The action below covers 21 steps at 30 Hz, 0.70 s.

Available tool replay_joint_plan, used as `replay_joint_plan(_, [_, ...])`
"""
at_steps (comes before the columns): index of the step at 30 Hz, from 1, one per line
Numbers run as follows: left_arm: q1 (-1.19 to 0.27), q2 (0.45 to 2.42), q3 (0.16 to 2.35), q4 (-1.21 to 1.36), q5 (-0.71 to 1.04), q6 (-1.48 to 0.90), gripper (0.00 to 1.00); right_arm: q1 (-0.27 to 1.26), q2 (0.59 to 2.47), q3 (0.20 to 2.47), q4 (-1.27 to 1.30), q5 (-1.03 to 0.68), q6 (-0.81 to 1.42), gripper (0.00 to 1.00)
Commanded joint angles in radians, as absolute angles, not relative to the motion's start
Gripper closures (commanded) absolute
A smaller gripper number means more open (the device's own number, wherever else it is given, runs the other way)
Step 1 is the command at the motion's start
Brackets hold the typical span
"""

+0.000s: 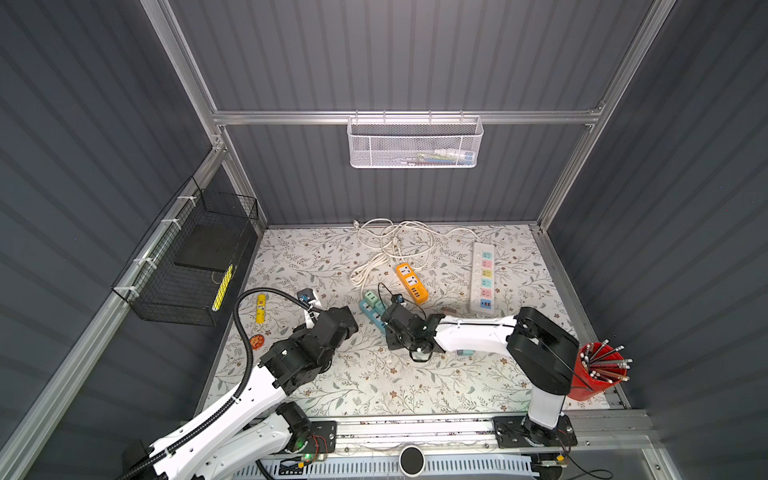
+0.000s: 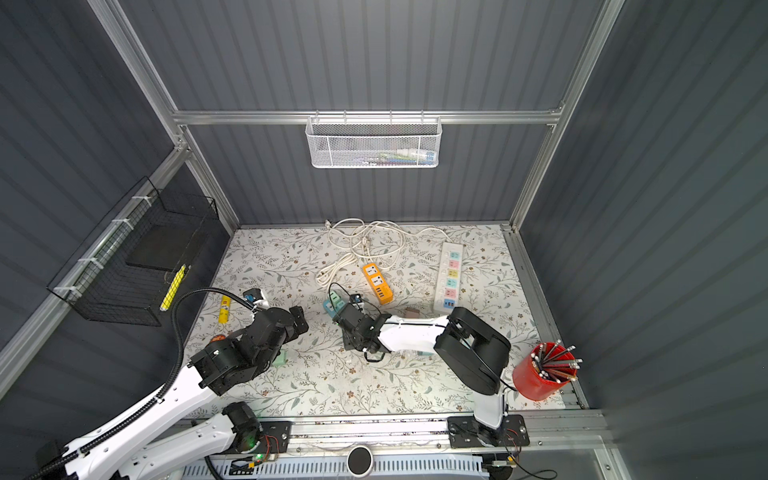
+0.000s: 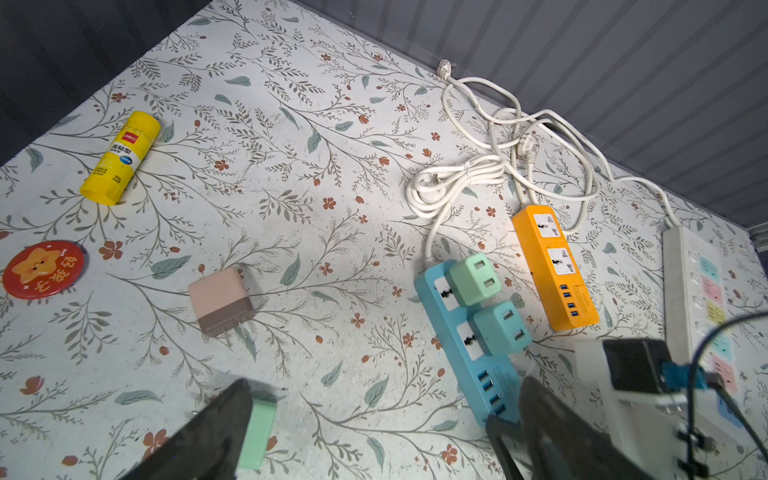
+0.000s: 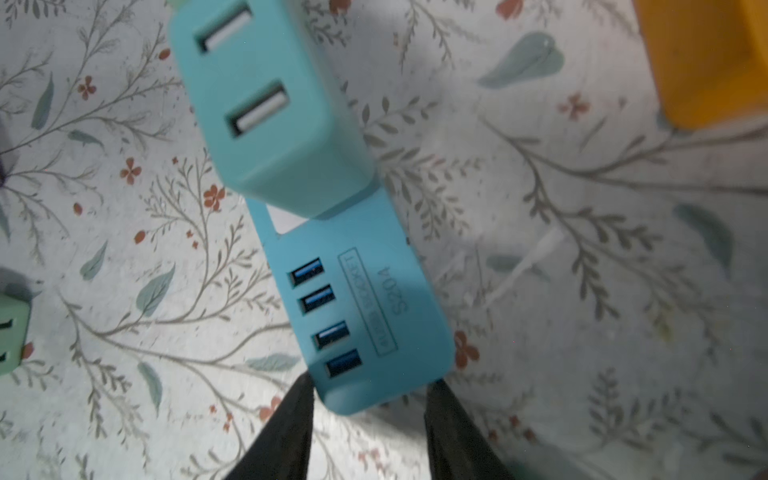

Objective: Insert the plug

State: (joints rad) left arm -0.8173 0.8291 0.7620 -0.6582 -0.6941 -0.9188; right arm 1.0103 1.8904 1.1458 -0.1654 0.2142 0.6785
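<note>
Now | right tool (image 4: 372,381) part open at blue strip (image 4: 365,232) end, teal plug (image 4: 282,137) seated just beyond | left tool (image 3: 384,384) wide open, empty

The blue power strip (image 4: 374,249) is smooth matt plastic. The desk (image 3: 291,166) has a matt floral cover; the far basket (image 1: 413,145) is metal mesh.

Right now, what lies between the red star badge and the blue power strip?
In the left wrist view, a pink and brown plug lies between the red badge and the blue power strip; otherwise bare tablecloth.
</note>
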Motion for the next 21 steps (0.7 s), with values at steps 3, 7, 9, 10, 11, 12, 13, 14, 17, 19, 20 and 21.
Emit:
replay_joint_plan(3, [-0.807,0.831,0.806,-0.681,-0.701,-0.890,0.00,0.961,2.030,1.327,-0.164,0.178,0.523,0.55])
replay_joint_plan(7, [-0.804,0.836,0.834,-0.711,-0.724,-0.873,0.00,0.959,2.127,1.482,-0.179,0.131,0.483,0.55])
replay_joint_plan(9, [-0.805,0.835,0.841,-0.718,-0.735,-0.870,0.00,0.960,2.179,1.587,-0.222,0.121,0.490,0.54])
replay_joint_plan(10, [-0.804,0.833,0.842,-0.719,-0.739,-0.873,0.00,0.959,2.203,1.629,-0.227,0.104,0.497,0.54])
replay_joint_plan(11, [-0.801,0.832,0.843,-0.719,-0.737,-0.878,0.00,0.959,2.221,1.661,-0.225,0.092,0.505,0.53])
replay_joint_plan(12, [-0.801,0.831,0.842,-0.718,-0.732,-0.885,0.00,0.959,2.238,1.686,-0.231,0.089,0.511,0.53])
replay_joint_plan(13, [-0.799,0.831,0.846,-0.714,-0.724,-0.887,0.00,0.957,2.247,1.708,-0.239,0.086,0.514,0.53])
replay_joint_plan(14, [-0.797,0.831,0.848,-0.713,-0.720,-0.888,0.00,0.955,2.245,1.712,-0.242,0.084,0.515,0.52])
replay_joint_plan(17, [-0.793,0.838,0.862,-0.718,-0.719,-0.887,0.00,0.947,2.181,1.679,-0.251,0.078,0.518,0.49])
replay_joint_plan(19, [-0.790,0.842,0.882,-0.713,-0.723,-0.875,0.00,0.948,2.107,1.638,-0.270,0.085,0.510,0.45])
replay_joint_plan(20, [-0.788,0.847,0.896,-0.708,-0.725,-0.861,0.00,0.949,2.051,1.597,-0.268,0.088,0.505,0.43])
replay_joint_plan(21, [-0.788,0.851,0.910,-0.704,-0.728,-0.850,0.00,0.952,1.994,1.554,-0.260,0.093,0.501,0.41])
